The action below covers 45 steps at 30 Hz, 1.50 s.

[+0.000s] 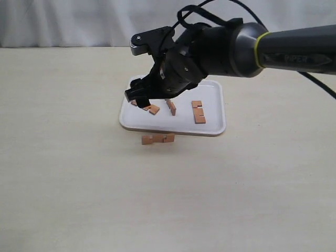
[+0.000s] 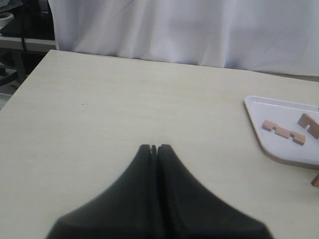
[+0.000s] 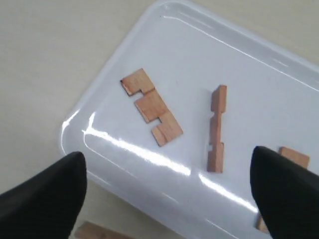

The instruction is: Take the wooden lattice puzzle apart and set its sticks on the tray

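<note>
Right wrist view: the right end effector (image 3: 167, 157) hangs spread wide, empty, over the sticks (image 3: 151, 106) lying in the tray (image 3: 239, 45).

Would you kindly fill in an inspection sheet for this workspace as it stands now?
Surface: pale beige table.
Job's things: white tray; three sticks lying in it; fourth stick on the table beside the tray's rim; none interlocked.
Clutter: nothing seen.
Pincers: left pincer shut, empty, apart from the tray; right pincer open, empty, above the tray.
Cables: black cable looping over the right arm.
Surroundings: white curtain behind the table.
</note>
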Available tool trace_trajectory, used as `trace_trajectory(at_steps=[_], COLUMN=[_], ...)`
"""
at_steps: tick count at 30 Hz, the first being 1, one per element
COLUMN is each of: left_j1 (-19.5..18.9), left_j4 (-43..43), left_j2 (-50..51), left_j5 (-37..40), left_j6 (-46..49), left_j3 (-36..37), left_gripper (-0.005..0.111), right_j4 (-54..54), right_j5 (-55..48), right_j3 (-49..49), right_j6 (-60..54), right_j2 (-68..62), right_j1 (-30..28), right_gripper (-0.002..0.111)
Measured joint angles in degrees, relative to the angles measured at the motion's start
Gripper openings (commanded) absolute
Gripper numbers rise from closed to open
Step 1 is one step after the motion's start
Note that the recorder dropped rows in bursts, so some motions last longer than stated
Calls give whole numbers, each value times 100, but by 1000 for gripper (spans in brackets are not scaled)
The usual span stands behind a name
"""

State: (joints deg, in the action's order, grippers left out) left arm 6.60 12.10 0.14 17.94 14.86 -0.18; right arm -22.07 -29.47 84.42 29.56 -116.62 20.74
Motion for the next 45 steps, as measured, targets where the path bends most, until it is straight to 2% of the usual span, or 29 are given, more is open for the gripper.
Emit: trace_trajectory(at_steps=[4, 10, 13, 14, 18, 36, 45], left_j1=[0, 0, 0, 0, 0, 0, 0], left_j4=[0, 0, 0, 0, 0, 0, 0], left_j2=[0, 0, 0, 0, 0, 0, 0], left_j5=[0, 0, 0, 0, 0, 0, 0], left_j6=[0, 0, 0, 0, 0, 0, 0], left_j3=[0, 0, 0, 0, 0, 0, 0], left_gripper=[0, 0, 0, 0, 0, 0, 0], right_j4=[467, 2089, 2850, 3006, 3135, 2757, 2554], right_j5=[-634, -1287, -1386, -1401, -1400, -836, -1118], right_j3=[0, 0, 3, 3, 3, 3, 3], right_j6=[-692, -3324, -4369, -4651, -5420, -6102, -5674], right_j2=[101, 101, 3, -58, -318, -523, -523], right_j1=[0, 0, 0, 0, 0, 0, 0], right_gripper=[83, 82, 77, 71, 56, 55, 55])
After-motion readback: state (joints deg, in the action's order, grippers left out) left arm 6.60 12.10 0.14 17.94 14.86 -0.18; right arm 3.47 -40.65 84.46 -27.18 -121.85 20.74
